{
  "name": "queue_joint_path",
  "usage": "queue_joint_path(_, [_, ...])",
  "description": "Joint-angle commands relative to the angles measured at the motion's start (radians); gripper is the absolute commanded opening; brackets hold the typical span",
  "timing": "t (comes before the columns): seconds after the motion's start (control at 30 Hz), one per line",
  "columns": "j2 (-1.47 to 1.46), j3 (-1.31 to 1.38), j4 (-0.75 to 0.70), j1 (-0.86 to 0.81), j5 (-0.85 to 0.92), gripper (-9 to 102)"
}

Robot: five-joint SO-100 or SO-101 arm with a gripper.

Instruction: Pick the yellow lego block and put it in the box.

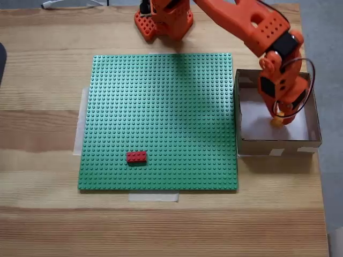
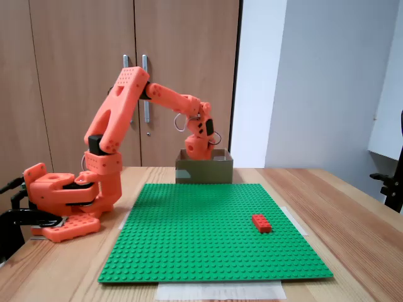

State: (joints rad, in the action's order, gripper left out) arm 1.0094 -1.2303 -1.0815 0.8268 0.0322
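Claw [image 1: 278, 119]: lowered inside the box [image 1: 316, 126] at the desk's right edge in a fixed view, pinching the yellow lego block [image 1: 276, 122] just above the white floor. Block is held between the fingertips; long axis unclear. Red brick [image 1: 136, 156]: on green baseplate [image 1: 161, 107], well apart.
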Motion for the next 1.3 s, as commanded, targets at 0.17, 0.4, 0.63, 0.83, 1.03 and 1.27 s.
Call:
queue_joint_path(0.17, [0.005, 0.009, 0.023, -0.021, 0.008, -1])
queue_joint_path(0.4, [0.012, 0.018, -0.008, -0.021, -0.011, 6])
queue_joint_path(0.63, [0.103, 0.051, -0.014, -0.018, -0.046, 12])
queue_joint_path(0.83, [0.187, 0.020, -0.009, -0.009, -0.051, 14])
queue_joint_path(1.03, [0.307, -0.069, 0.025, -0.009, -0.034, 14])
queue_joint_path(1.27, [0.480, -0.206, 0.071, -0.021, 0.000, 11])
